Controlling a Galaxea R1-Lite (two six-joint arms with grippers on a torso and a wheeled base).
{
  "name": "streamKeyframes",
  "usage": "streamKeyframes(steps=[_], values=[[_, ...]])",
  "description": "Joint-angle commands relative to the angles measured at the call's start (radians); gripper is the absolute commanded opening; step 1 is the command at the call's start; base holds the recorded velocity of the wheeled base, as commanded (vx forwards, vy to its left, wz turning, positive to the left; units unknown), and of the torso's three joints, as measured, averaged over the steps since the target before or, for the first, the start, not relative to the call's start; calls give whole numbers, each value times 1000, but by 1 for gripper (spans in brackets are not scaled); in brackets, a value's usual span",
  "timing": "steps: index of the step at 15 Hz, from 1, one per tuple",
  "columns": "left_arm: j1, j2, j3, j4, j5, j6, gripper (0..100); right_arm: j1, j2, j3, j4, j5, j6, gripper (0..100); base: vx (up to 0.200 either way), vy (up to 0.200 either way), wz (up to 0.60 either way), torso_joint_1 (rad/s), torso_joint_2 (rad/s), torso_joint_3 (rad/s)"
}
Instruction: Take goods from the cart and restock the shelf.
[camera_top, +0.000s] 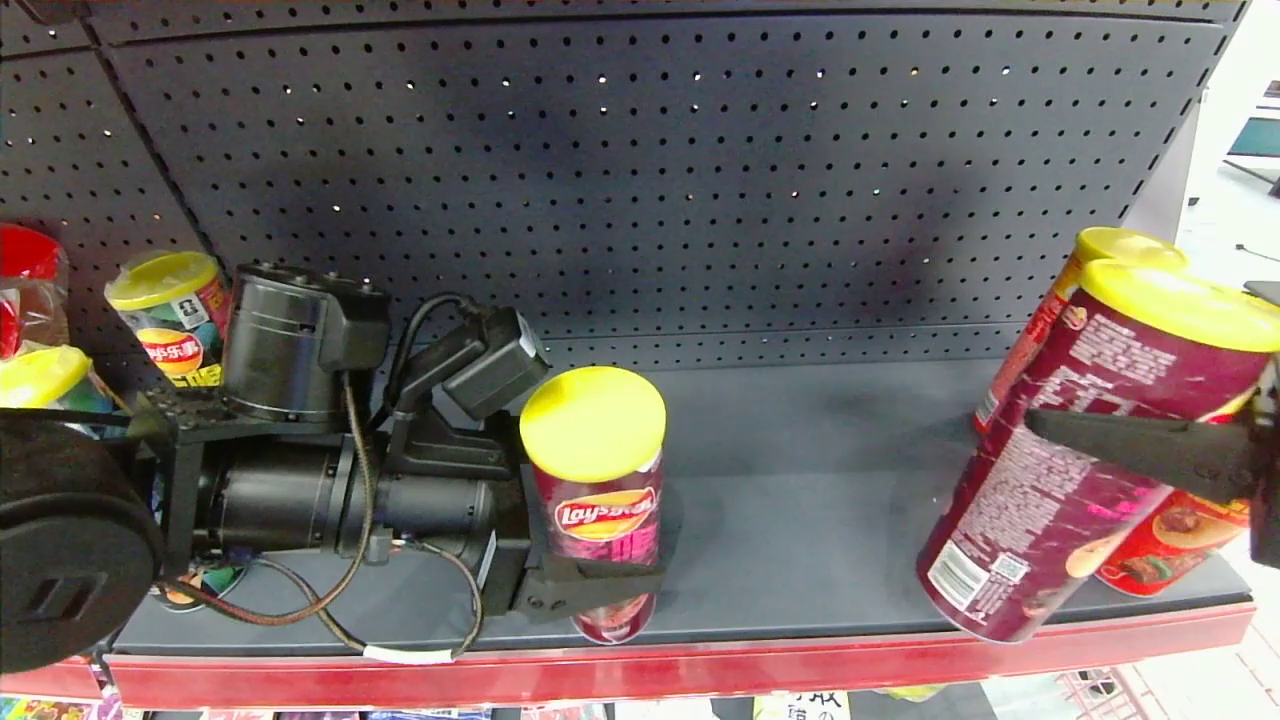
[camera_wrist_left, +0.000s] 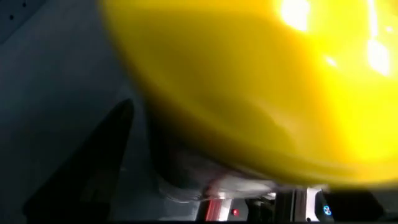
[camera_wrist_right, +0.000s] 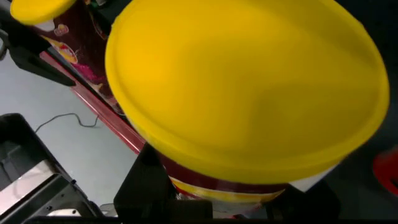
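The left gripper (camera_top: 600, 585) is open at the lower body of a magenta chip can (camera_top: 598, 505), not gripping it. The can is upright left of centre at the shelf (camera_top: 800, 480), its base near the red front lip (camera_top: 700, 675). Whether the base touches the deck cannot be told. In the left wrist view its yellow lid (camera_wrist_left: 249, 81) is seen close up, with one dark finger (camera_wrist_left: 93, 168) beside it.

The right gripper (camera_top: 1110, 440) is closed across the middle of a purple chip can (camera_top: 1040, 500) at the right end of the shelf. This can is tilted, top leaning right and base at the front lip. A red can (camera_top: 1165, 545) is seen just behind it, yellow-lidded. In the right wrist view the held can's lid (camera_wrist_right: 249, 87) is seen close up, and the magenta can (camera_wrist_right: 65, 31) shows farther off.

A green can (camera_top: 170, 320) is stood at the far left against the pegboard back (camera_top: 640, 180).
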Motion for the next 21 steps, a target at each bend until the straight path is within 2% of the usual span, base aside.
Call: streamKeyframes(steps=[1, 3, 6, 9, 11, 15, 16, 17, 18, 20, 21], values=[[5, -51, 37, -5, 0, -3, 100, 38, 173, -113, -1, 47, -2, 0, 0, 0, 0, 0, 0, 0], [14, -102, 77, -4, 1, -4, 100, 67, 275, -204, -1, 56, -3, 0, 0, 0, 0, 0, 0, 0], [66, -186, 153, -7, 3, -3, 100, 92, 451, -360, -1, 85, -5, 0, 0, 0, 0, 0, 0, 0], [71, -245, 216, -8, 3, -3, 100, 122, 560, -466, -1, 107, -11, 0, 0, 0, 0, 0, 0, 0], [72, -285, 258, -7, 7, -3, 100, 138, 637, -526, -50, 107, -9, 0, 0, 0, 0, 0, 0, 0], [135, -397, 367, -7, 26, -4, 100, 179, 744, -596, -113, 107, -11, 0, 0, 0, 0, 0, 0, 0], [183, -449, 405, -7, 26, -7, 100, 195, 775, -630, -113, 108, -14, 0, 0, 0, 0, 0, 0, 0], [220, -486, 420, -7, 29, -26, 100, 199, 795, -648, -115, 108, -22, 0, 0, 0, 0, 0, 0, 0], [246, -533, 431, -2, 46, -65, 100, 199, 810, -655, -115, 108, -29, 0, 0, 0, 0, 0, 0, 0], [250, -605, 460, -1, 103, -159, 100, 195, 835, -656, -135, 108, -36, 0, 0, 0, 0, 0, 0, 0], [250, -640, 482, 2, 110, -179, 100, 193, 848, -656, -167, 107, -34, 0, 0, 0, 0, 0, 0, 0]])
